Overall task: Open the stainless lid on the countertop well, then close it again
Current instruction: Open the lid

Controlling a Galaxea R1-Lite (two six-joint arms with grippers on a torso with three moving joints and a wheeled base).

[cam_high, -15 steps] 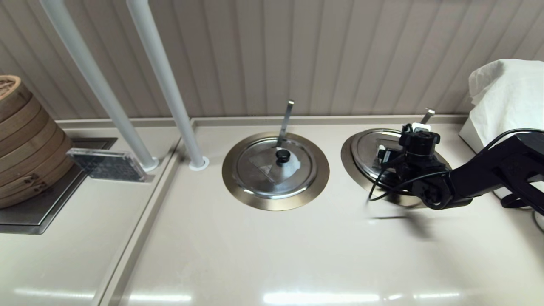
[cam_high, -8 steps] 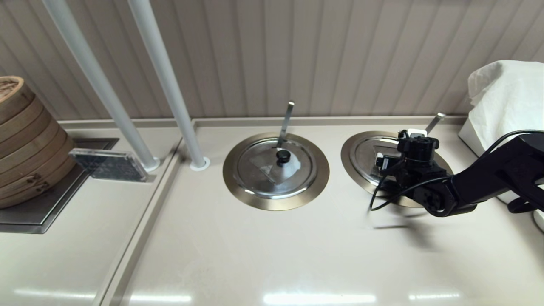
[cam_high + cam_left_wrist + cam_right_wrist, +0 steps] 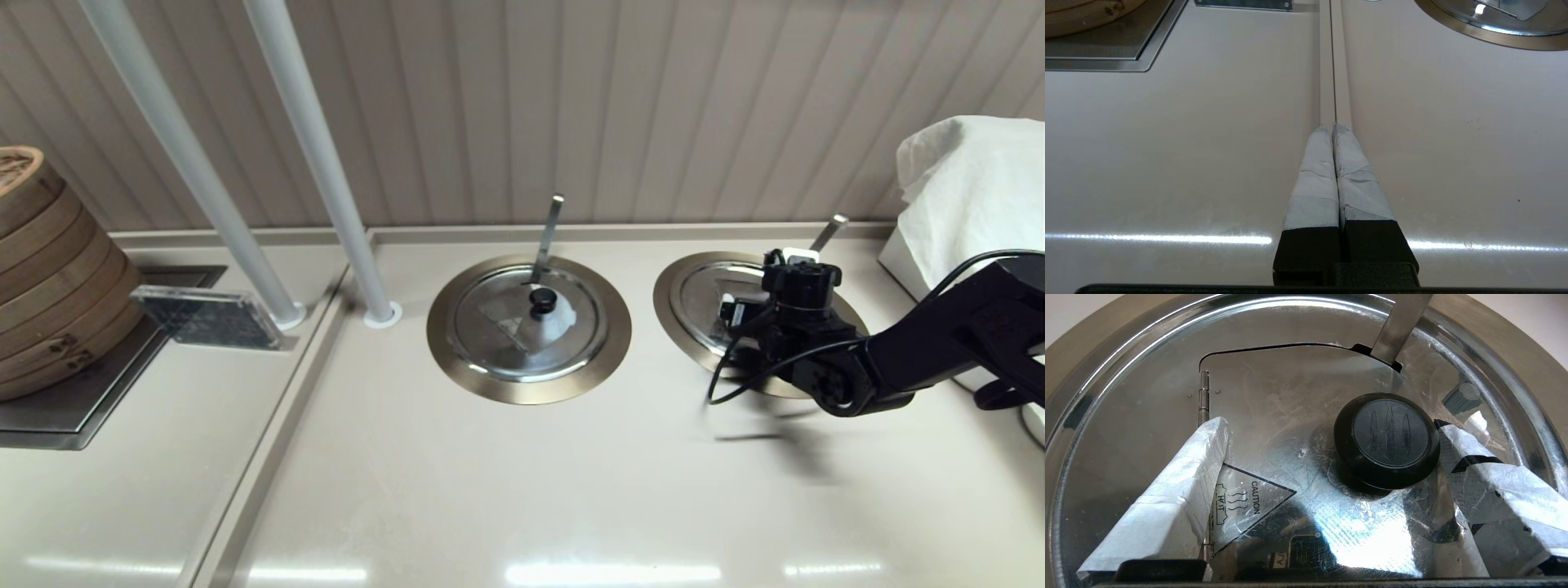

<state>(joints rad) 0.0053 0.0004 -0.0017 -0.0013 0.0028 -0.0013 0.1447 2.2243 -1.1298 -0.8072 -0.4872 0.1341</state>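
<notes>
The stainless lid point(image 3: 700, 296) lies flat in the countertop well point(image 3: 665, 304) at the right, with the slanted ladle handle point(image 3: 827, 229) sticking out at the back. My right gripper point(image 3: 771, 317) hovers low over it. In the right wrist view the right gripper point(image 3: 1331, 428) is open. Its taped fingers point(image 3: 1180, 490) stand on either side of the black knob point(image 3: 1387, 439); the far finger is close beside the knob, the other well apart. A caution triangle point(image 3: 1249, 498) shows on the lid point(image 3: 1274, 396). My left gripper point(image 3: 1333, 127) is shut and parked over the counter seam.
The twin lid point(image 3: 529, 322) with a whitish patch sits in the middle ring. Two grey poles point(image 3: 326, 180) rise at the back left. Bamboo steamers point(image 3: 49, 278) and a clear sign holder point(image 3: 208, 317) stand at the far left. A white cloth point(image 3: 971, 180) covers something at the far right.
My right gripper has sunk slightly toward the lid, and the ladle handle now leans a bit further right. Over the last half second almost nothing has moved.
</notes>
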